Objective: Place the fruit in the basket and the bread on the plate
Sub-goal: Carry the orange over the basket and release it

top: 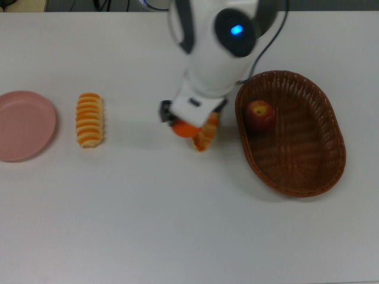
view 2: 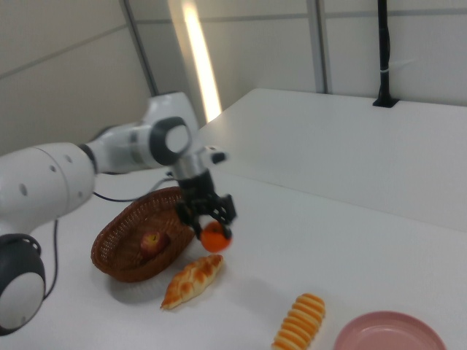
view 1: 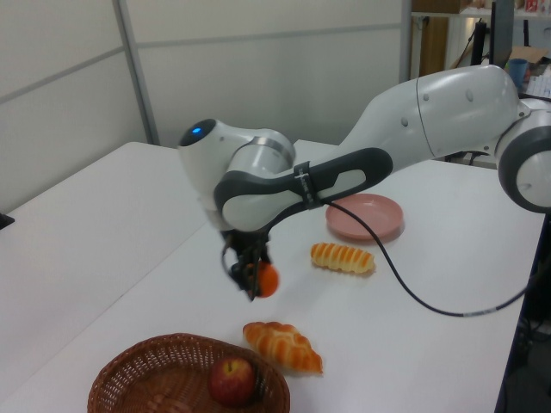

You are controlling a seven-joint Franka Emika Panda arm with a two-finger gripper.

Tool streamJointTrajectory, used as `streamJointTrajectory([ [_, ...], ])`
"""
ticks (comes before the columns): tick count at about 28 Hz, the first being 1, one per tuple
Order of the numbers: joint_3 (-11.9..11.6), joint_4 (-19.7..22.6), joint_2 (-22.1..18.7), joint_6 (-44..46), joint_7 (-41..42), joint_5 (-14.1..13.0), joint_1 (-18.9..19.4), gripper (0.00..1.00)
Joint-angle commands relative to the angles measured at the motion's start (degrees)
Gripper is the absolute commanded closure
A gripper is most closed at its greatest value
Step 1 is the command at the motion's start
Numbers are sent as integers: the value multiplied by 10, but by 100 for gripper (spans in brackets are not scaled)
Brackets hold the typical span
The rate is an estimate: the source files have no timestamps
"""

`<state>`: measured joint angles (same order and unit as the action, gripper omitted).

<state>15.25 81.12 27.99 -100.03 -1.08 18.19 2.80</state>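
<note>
My gripper (top: 180, 123) (view 1: 256, 280) (view 2: 213, 232) is shut on the bright orange (top: 185, 128) (view 1: 266, 280) (view 2: 214, 237), holding it in the air above the table. It hangs just beside the braided croissant piece (top: 205, 133) (view 1: 282, 345) (view 2: 191, 280). The dark red apple (top: 260, 115) (view 1: 232, 380) (view 2: 151, 241) lies inside the brown wicker basket (top: 314, 165) (view 1: 146, 374) (view 2: 120, 251). The ribbed loaf (top: 89, 119) (view 1: 343, 257) (view 2: 298, 321) rests on the table between the croissant and the pink plate (top: 23, 125) (view 1: 365, 218) (view 2: 390, 333).
The white arm's body (top: 216, 53) covers part of the croissant in the top view. A black cable (view 1: 405, 288) trails from the arm over the table. The white table (top: 177, 225) stretches out in front.
</note>
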Motion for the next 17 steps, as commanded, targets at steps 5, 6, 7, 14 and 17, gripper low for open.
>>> streamJointTrajectory([
  [5, -8, 4, 30, -166, -74, -2, 89, 100],
  [6, -9, 4, 36, -183, -78, -1, 94, 100],
  [7, -11, 5, 46, -218, -80, -1, 101, 100],
  [14, -11, 5, 51, -243, -80, 3, 106, 100],
  [17, -11, 5, 51, -243, -79, 5, 107, 89],
])
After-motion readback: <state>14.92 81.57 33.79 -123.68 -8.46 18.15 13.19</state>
